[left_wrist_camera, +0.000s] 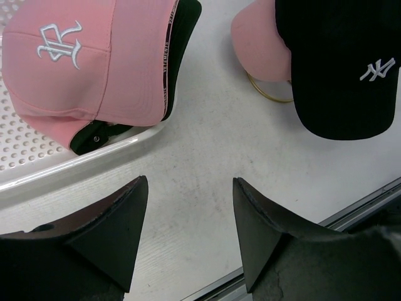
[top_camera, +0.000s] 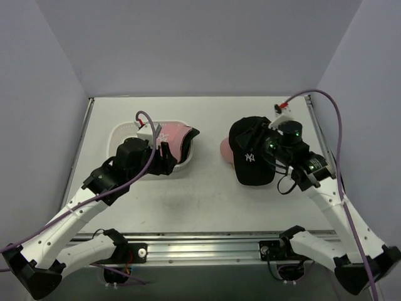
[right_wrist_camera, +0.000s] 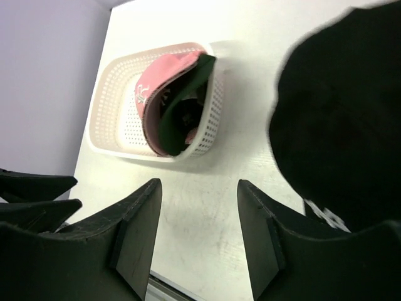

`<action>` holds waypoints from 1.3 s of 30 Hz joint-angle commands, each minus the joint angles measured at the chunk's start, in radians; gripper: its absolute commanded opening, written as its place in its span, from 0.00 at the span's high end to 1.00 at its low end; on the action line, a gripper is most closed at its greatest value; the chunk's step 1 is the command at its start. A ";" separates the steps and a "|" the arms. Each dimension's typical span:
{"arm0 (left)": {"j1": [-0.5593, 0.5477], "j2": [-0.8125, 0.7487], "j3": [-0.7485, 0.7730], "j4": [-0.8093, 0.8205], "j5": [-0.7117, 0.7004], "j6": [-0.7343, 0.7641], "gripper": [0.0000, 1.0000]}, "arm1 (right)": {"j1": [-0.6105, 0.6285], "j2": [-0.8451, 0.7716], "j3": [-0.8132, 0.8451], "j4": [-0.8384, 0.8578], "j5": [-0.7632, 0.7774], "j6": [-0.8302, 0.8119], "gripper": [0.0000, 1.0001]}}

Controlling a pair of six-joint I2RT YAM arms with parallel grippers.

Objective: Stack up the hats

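A pink hat (top_camera: 177, 138) lies on a dark hat (left_wrist_camera: 186, 22) in the white basket (top_camera: 122, 133) at the left; its white logo faces up in the left wrist view (left_wrist_camera: 59, 45). To the right, a black hat (top_camera: 252, 160) with a white logo sits on another pink hat (top_camera: 225, 149), over a gold wire stand (left_wrist_camera: 270, 94). My left gripper (top_camera: 164, 157) hovers at the basket's near right corner, open and empty (left_wrist_camera: 190, 188). Above the black hat's left side, my right gripper (top_camera: 270, 145) is open with only bare table between its fingers (right_wrist_camera: 197, 188).
The basket's perforated rim (right_wrist_camera: 119, 100) stands proud of the table. An aluminium rail (top_camera: 207, 241) runs along the near edge. Grey walls close in the back and both sides. A strip of bare table (top_camera: 210, 175) lies between basket and stand.
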 commanded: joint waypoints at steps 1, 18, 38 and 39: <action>0.008 0.006 0.054 0.013 -0.021 0.019 0.35 | 0.113 0.147 0.153 0.000 0.130 -0.098 0.52; 0.197 -0.072 0.018 -0.036 0.008 0.048 0.29 | 0.403 0.623 0.464 0.015 0.213 -0.060 0.53; 0.232 -0.092 -0.015 -0.031 0.047 0.058 0.28 | 0.437 0.829 0.466 0.217 0.218 -0.014 0.54; 0.232 -0.092 -0.015 -0.031 0.048 0.058 0.28 | 0.437 0.841 0.469 0.217 0.224 -0.009 0.54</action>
